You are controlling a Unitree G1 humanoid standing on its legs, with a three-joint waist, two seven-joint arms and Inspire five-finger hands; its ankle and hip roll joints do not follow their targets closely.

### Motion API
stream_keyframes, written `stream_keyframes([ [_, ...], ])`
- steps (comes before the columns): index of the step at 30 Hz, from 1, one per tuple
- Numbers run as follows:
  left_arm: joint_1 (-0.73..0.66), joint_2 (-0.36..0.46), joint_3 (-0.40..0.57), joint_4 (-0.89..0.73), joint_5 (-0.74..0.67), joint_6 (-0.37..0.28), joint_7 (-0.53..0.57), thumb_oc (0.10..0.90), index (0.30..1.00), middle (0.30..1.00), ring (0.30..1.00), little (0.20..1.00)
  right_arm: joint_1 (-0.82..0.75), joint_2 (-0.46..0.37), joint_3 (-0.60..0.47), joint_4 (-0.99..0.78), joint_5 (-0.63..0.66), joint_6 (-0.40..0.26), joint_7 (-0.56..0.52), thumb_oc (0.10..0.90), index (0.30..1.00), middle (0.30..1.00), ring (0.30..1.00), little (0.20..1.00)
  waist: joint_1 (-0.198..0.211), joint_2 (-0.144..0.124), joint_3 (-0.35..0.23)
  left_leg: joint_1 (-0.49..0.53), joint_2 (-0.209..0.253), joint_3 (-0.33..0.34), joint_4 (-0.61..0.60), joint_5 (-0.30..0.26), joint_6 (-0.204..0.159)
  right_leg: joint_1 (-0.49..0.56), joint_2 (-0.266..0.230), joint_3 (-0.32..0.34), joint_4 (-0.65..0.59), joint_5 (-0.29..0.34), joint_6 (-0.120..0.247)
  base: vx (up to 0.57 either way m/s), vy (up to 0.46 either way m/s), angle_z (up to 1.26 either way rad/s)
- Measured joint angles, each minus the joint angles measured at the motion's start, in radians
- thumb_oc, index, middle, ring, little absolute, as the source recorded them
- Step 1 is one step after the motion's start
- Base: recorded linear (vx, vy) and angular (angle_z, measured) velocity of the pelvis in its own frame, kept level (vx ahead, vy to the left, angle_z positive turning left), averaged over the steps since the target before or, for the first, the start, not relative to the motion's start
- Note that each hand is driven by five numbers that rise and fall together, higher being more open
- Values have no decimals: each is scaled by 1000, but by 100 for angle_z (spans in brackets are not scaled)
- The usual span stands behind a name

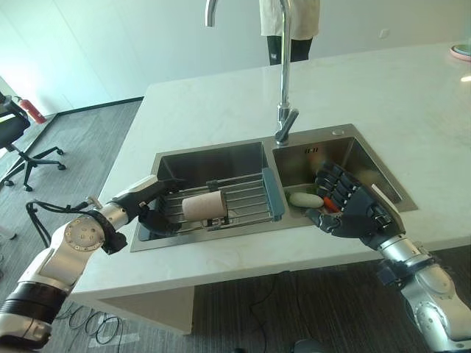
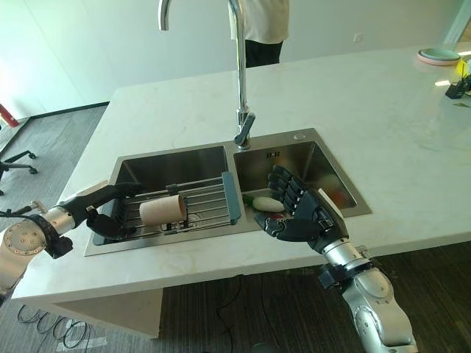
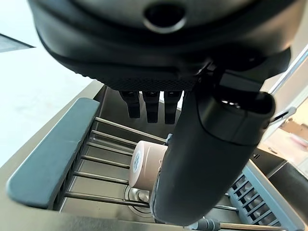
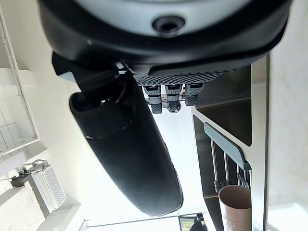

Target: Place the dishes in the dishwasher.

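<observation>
A beige cup (image 1: pixel 202 207) lies on its side on a wire rack (image 1: pixel 246 193) with grey-blue ends, set across the left basin of the steel sink (image 1: pixel 221 158). My left hand (image 1: pixel 144 200) is open at the rack's left end, its fingers stretched toward the cup without touching it; past its thumb (image 3: pixel 211 159) the cup (image 3: pixel 147 162) shows close. My right hand (image 1: pixel 355 210) is open, palm facing left, over the front edge of the right basin. Just beyond its fingers a pale oval object (image 1: pixel 304 199) and a small orange thing (image 1: pixel 331 207) lie in that basin.
A tall chrome faucet (image 1: pixel 284 73) rises between the basins. The sink is set in a white counter (image 1: pixel 383 95). A person (image 1: pixel 288 22) stands on the counter's far side. Stacked plates (image 2: pixel 439 55) sit at the far right. An office chair (image 1: pixel 18 147) stands on the floor at left.
</observation>
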Motion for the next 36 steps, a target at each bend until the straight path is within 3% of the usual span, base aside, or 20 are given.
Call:
stream_keyframes([
  [13, -45, -24, -28, 127, 54, 0, 4, 800, 900, 900, 900, 900, -5, 0, 1, 36, 0, 4, 21, 800, 900, 900, 900, 900, -28, -18, -11, 6, 14, 29, 1, 0, 0, -3, 14, 27, -13, 17, -1, -8, -2, -6],
  [25, -48, -58, -61, 217, 93, 1, 10, 800, 900, 900, 900, 900, -5, 0, 1, 36, -11, 8, 43, 800, 900, 900, 900, 900, -42, -18, -11, 25, 23, 53, -6, -2, -4, 0, 25, 50, -16, 19, 2, 13, -5, -6],
  [36, -48, -91, -61, 281, 118, -1, 50, 800, 900, 900, 900, 900, -5, -2, -1, 36, -11, 11, 62, 800, 900, 900, 900, 900, -80, -19, -13, 43, 30, 60, -16, -4, -9, 11, 40, 59, -26, 24, -6, 21, 1, -3],
])
